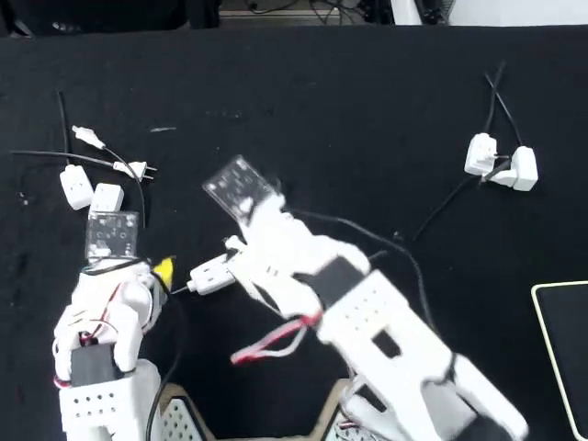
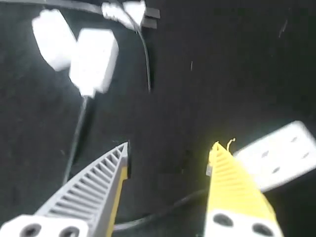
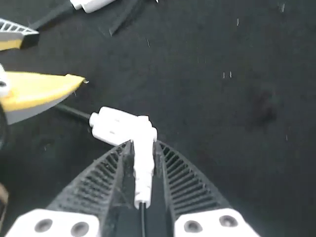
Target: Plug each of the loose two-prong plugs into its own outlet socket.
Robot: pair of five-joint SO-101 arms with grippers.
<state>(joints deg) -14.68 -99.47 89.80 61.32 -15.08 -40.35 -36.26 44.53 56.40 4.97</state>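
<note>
Jaws of right gripper (image 3: 143,146) clenched on small white plastic plug (image 3: 142,170), its front end above white cabled outlet socket (image 3: 116,126) on black desk (image 3: 237,98). Left gripper (image 2: 169,148) just beside, jaws released, holding nothing. Loose white two-prong plug (image 1: 140,169) lies farther out, left side.

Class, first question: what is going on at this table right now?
The right gripper is shut on a white plug, above a white socket piece on the black table. The left gripper hangs open close beside it. Two loose plugs and two white sockets lie farther back on the left.
</note>
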